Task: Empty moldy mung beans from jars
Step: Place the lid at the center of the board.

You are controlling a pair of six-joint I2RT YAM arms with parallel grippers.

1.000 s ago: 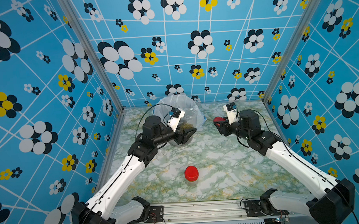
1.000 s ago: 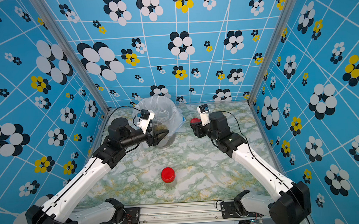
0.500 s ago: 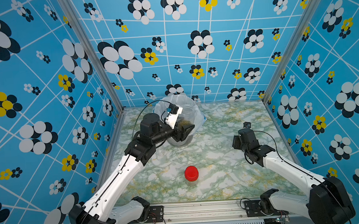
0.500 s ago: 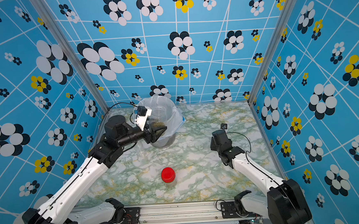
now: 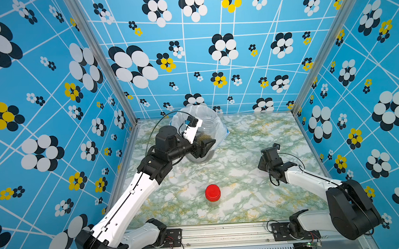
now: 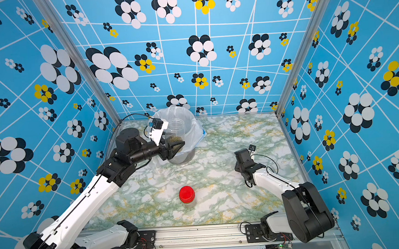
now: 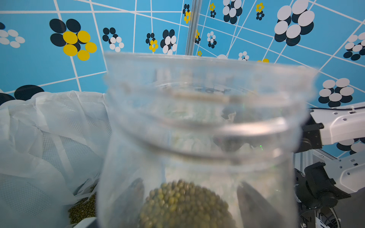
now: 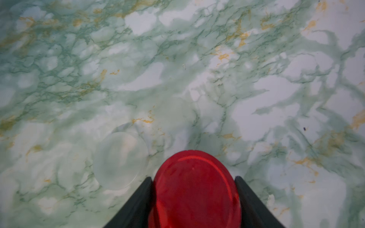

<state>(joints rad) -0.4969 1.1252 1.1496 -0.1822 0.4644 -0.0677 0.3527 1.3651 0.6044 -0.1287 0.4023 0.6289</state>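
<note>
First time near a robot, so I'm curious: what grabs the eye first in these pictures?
Loud blue flowered walls surround everything. Next, the left jaws clamp an open clear jar of green beans by the white-bagged bin at the back. A red-capped jar stands alone at front centre, and a loose red lid sits between the right jaws.

White-bagged bin [image 5: 219, 129] at the back of a green-marbled tabletop [image 5: 245, 193], blue flowered walls [image 5: 189, 47] around.
</note>
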